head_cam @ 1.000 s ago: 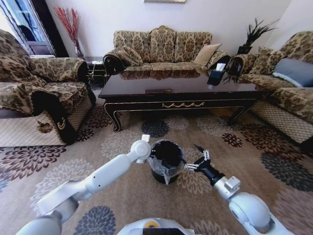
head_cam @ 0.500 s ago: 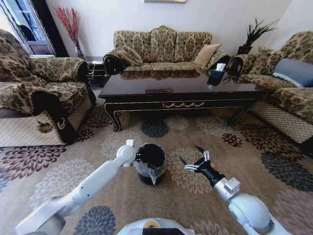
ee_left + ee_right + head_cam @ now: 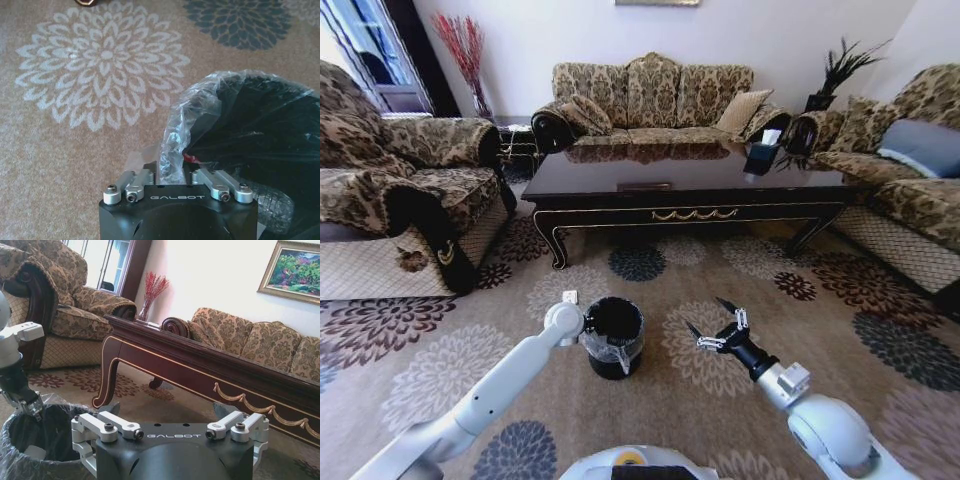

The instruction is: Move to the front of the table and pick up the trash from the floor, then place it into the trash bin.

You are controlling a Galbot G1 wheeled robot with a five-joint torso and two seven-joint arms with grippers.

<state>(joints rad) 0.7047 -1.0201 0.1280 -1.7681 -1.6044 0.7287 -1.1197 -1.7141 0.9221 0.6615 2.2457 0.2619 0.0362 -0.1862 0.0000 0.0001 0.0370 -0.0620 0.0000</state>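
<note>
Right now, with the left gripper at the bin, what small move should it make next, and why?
Probably open the left gripper and lift it clear of the bin. Its fingers appear to pinch the bagged rim, the bin is upright on the carpet before the table, and the right gripper hangs open beside it, holding nothing. Letting go would free both for picking.

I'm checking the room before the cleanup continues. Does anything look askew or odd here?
Yes. The left gripper is clamped on the rim of the trash bin, bunching its clear liner there, and the bin looks upright on the carpet. The right gripper hovers open beside it.
</note>
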